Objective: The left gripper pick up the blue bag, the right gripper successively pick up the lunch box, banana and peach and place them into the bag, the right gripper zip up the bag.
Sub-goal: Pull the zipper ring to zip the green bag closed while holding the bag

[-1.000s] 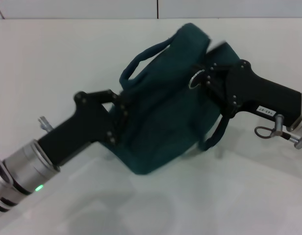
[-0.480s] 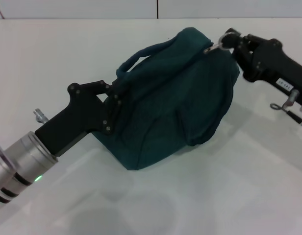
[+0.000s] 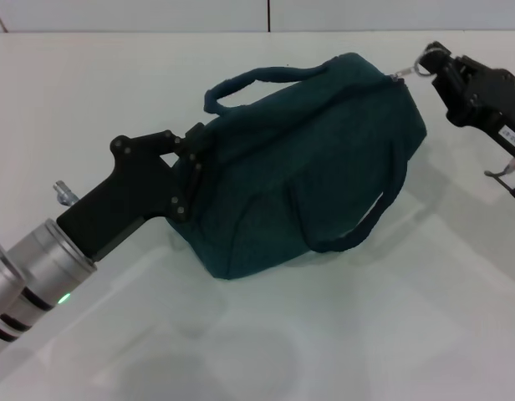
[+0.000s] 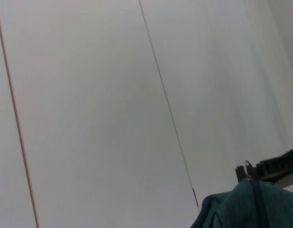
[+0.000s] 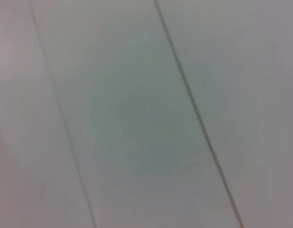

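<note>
Dark teal-blue fabric bag [image 3: 312, 159] standing on white table [image 3: 90, 92], left gripper [image 3: 191, 163] clenched on its left end, right gripper [image 3: 430, 65] pinching the metal zipper ring [image 3: 418, 67] at far right.

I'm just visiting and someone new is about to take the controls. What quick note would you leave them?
Left tool: shut on the blue bag at its left end, steadying it on the white table.
Right tool: shut on the zip's ring pull, at the bag's right end.
Lunch box, banana, peach: not in sight, so probably inside the bag.
Done: zip appears fully drawn across.
Left: let go of the pull, then the bag.
</note>
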`<state>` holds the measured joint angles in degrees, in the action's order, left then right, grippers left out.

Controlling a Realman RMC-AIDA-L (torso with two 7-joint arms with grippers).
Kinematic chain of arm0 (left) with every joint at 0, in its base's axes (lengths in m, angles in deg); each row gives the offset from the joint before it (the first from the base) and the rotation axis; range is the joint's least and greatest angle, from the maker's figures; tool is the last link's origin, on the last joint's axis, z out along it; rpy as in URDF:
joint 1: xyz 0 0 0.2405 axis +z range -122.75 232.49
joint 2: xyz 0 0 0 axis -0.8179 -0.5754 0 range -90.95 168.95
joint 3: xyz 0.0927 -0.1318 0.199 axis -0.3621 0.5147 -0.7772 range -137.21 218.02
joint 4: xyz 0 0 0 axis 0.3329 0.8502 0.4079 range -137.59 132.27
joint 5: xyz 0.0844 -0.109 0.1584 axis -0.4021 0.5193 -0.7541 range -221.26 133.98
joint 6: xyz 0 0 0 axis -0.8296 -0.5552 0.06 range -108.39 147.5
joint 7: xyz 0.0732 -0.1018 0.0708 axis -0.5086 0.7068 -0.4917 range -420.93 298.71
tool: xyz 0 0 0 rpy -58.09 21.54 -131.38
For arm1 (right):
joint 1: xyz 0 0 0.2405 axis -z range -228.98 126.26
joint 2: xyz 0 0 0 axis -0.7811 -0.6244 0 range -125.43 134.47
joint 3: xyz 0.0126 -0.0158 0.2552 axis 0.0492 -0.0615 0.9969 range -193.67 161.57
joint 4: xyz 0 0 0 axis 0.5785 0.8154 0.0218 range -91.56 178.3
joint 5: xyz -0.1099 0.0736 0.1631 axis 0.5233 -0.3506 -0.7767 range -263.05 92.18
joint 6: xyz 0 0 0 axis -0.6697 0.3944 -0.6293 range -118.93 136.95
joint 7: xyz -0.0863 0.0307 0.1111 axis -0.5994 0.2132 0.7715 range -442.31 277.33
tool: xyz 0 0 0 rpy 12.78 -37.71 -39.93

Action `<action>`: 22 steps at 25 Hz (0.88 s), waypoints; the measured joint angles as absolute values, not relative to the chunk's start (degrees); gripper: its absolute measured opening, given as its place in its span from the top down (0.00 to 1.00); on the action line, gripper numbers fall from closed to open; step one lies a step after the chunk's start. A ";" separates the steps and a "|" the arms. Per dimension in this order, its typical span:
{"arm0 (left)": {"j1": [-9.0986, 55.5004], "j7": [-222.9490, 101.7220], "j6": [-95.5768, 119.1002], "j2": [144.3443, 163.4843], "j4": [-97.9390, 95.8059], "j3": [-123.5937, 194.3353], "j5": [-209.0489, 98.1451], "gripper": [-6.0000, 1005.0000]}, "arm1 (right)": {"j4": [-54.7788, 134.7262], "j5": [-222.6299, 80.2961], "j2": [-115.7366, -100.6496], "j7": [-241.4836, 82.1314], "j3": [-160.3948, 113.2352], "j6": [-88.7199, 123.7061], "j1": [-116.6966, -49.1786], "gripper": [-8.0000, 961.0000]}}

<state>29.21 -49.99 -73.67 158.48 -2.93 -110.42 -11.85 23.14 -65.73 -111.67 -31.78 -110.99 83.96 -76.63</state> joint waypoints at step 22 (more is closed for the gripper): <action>29.66 -53.56 -73.14 159.18 -0.98 -111.17 -13.42 0.90 | 25.79 -67.44 -111.61 -31.49 -111.28 83.38 -76.61 0.97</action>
<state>29.66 -53.56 -73.14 159.18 -0.98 -111.17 -13.42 25.79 -67.44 -111.61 -31.49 -111.28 83.38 -76.61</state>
